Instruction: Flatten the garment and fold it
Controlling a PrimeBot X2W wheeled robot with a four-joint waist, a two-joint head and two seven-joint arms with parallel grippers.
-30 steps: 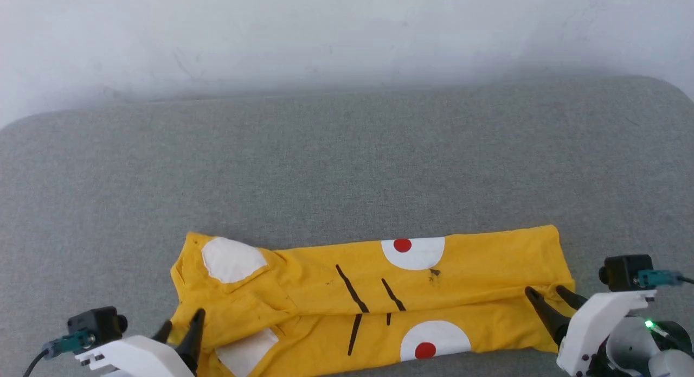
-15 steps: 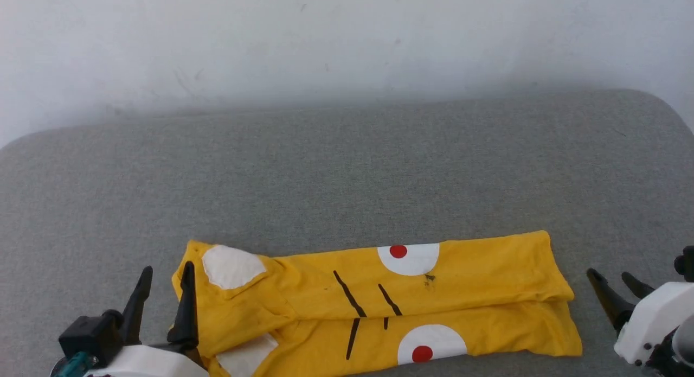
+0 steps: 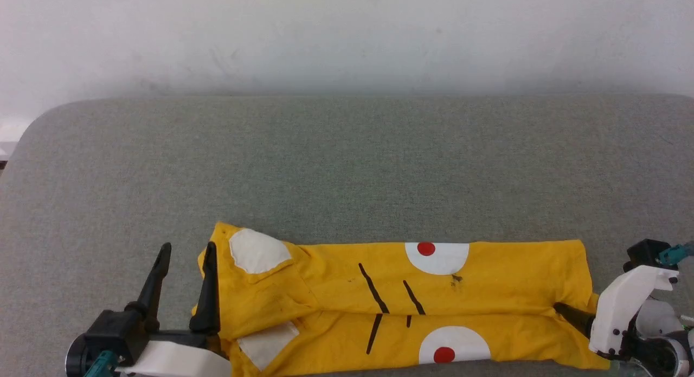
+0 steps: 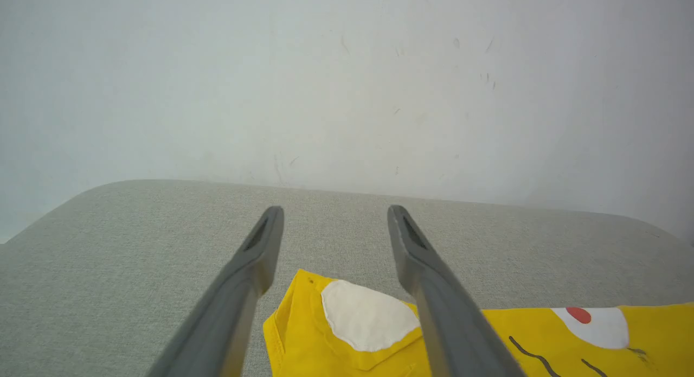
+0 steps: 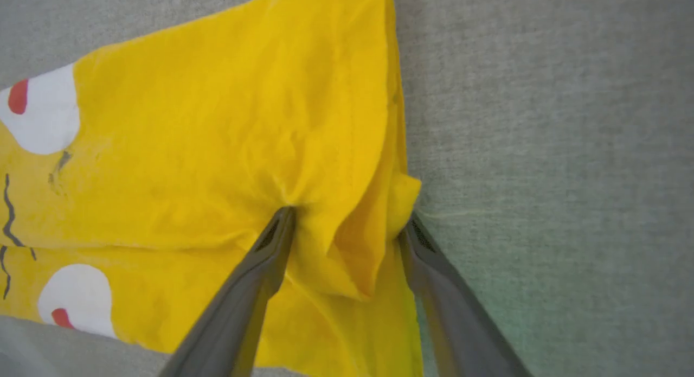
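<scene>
**Band laid lengthwise, both ends waiting for a grip**

The yellow T-shirt [image 3: 488, 279] lies doubled into a long band that runs from the left pincer [image 3: 187, 248] across to the right pincer [image 5: 348, 217]. From that layout, the step in hand looks like taking both ends for the next fold.

The right pincer is spread and pinches nothing. It straddles a bunched ridge of cloth [image 5: 379, 203] at the band's end, with one fingertip dug into the top layer and the other just outside the hem. Before closing, it should probably reach under every layer, or the lower flap may trail.

The left pincer is also spread and empty. Its inner finger crosses the shirt's edge, and the white patch [image 4: 368, 314] lies below, between its fingers. It likely needs to drop lower onto that corner.

The white wall [image 3: 347, 35] rises well beyond both pincers' tips, and the grey cushion [image 3: 347, 165] stretches wide ahead of them. The main hindrance is the cloth itself: the end beside the left pincer is skewed and rumpled. A small dark smudge [image 3: 456, 279] sits between the pincers.
</scene>
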